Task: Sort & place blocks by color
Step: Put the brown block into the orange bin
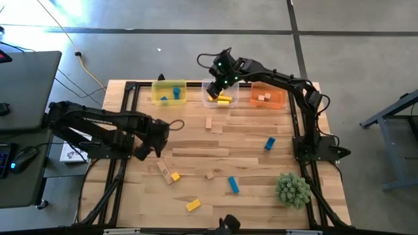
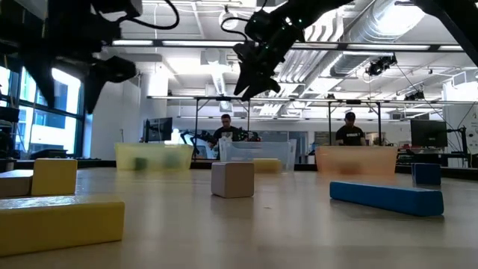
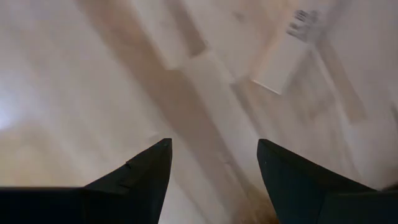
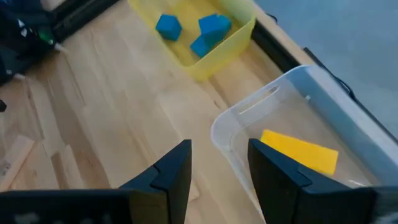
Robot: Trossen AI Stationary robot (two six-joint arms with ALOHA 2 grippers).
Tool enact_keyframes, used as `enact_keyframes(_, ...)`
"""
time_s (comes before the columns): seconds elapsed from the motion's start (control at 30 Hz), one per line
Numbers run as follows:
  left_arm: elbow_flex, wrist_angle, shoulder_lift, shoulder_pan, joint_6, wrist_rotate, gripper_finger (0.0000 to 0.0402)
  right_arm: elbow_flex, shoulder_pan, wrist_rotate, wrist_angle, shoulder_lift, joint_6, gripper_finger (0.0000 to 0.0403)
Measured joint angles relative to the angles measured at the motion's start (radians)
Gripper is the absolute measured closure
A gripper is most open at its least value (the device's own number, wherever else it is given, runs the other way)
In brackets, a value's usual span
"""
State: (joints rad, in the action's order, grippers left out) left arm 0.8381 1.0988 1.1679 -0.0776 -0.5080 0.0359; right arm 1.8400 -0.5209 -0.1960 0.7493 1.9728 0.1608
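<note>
Two grippers empty, right gripper (image 1: 218, 83) over clear bin (image 1: 210, 87), yellow blocks (image 4: 300, 151) inside

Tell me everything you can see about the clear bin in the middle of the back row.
The clear bin is a translucent, colourless plastic tub with rounded corners and a thin rim, open-topped and upright. It sits at the table's far edge between the yellow bin and the orange bin. Inside lie yellow blocks, flat on the floor. The right gripper hovers above it, jaws apart and empty, not touching.

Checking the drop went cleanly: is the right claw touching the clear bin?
Apart. The low view shows the right claw hanging well above the clear bin, with open air between them.
</note>
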Motion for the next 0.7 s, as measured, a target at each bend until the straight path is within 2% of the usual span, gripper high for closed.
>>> enact_keyframes(0.33,-0.098,-0.111,0.000,0.152,0.007,-0.014,0.0174,0.000,0.090,0.114,0.011,0.000,0.050,0.0257)
enact_keyframes(0.7,-0.155,-0.225,0.020,0.281,0.012,-0.019,0.0174,0.000,0.123,0.124,0.013,0.000,0.105,0.0257)
